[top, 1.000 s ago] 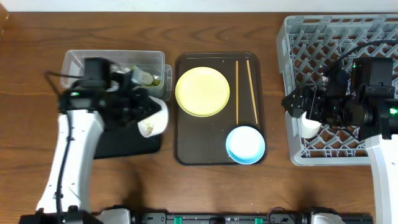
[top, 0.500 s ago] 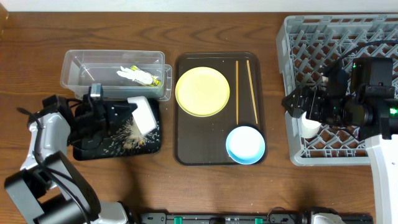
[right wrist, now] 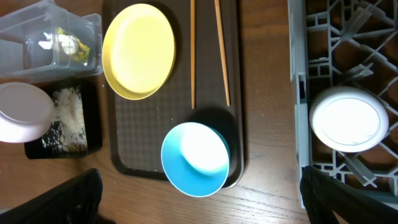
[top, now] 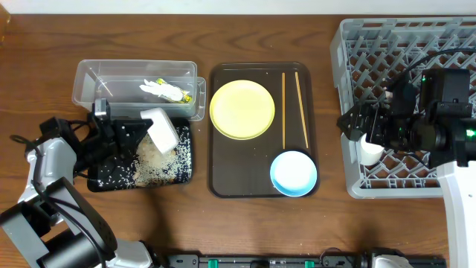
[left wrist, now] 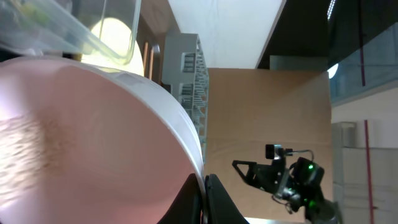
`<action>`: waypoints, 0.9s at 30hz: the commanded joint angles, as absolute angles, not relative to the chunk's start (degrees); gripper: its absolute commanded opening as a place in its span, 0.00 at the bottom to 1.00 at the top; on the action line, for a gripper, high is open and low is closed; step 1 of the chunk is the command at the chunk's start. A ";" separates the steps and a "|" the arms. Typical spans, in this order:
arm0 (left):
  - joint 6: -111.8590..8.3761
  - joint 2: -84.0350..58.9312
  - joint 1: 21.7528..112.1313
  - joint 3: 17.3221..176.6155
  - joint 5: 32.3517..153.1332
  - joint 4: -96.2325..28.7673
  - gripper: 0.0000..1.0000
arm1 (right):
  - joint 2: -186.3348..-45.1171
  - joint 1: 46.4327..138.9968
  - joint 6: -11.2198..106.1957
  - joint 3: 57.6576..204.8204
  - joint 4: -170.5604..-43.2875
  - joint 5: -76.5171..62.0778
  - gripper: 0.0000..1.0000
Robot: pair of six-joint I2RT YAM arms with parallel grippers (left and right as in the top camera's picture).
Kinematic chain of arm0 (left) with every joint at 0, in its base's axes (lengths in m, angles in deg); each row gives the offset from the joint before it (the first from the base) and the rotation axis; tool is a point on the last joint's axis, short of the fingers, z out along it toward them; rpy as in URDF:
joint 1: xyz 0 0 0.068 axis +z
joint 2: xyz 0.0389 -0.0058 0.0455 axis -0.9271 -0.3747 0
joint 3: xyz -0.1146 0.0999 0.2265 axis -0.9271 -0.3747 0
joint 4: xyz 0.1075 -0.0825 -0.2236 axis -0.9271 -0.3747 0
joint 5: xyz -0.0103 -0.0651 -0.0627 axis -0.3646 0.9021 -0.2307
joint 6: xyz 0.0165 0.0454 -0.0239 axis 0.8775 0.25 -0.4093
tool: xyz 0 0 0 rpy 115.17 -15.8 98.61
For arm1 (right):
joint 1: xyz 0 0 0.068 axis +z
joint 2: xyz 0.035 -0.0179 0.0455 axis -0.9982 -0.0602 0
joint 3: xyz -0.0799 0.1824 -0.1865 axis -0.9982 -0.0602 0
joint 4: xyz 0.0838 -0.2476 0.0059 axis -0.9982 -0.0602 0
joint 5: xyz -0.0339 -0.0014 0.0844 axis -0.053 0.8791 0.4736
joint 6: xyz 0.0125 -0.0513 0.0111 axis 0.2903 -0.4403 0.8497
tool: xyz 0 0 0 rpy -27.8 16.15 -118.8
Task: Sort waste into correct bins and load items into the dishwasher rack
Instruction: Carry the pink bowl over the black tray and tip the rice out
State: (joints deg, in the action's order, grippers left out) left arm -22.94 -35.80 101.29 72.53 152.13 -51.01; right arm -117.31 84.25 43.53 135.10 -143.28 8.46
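Reaches in low from the lower left with the left arm (top: 44,160), elbow bent, left gripper (top: 137,134) clamped on the rim of a tilted white bowl (top: 162,132). Extends the right arm (top: 454,186) from the right, right gripper (top: 353,125) spread wide, fingers (right wrist: 68,199) far apart.

Tipped white bowl (top: 162,132) dumped more rice scraps (top: 152,162) onto blk tray (top: 111,184).

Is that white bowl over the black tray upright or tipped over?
Tipped. From above, the white bowl shows its side wall, not its mouth, and rice scraps lie spilled on the black tray beneath.
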 commanded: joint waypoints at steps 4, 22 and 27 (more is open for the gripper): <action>-19.91 -36.06 101.86 72.27 155.17 -53.76 0.06 | -117.27 85.12 42.75 135.23 -143.20 8.55 0.99; -15.12 -36.04 100.48 71.79 153.72 -57.33 0.06 | -117.27 85.12 42.75 135.23 -143.15 8.57 0.99; -13.02 -35.27 98.16 71.81 148.87 -62.05 0.06 | -117.27 85.12 42.75 135.23 -142.74 8.55 0.99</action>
State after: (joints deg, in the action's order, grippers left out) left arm -17.63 -35.97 99.80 71.96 149.44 -59.14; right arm -117.31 84.25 43.53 135.10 -142.98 8.48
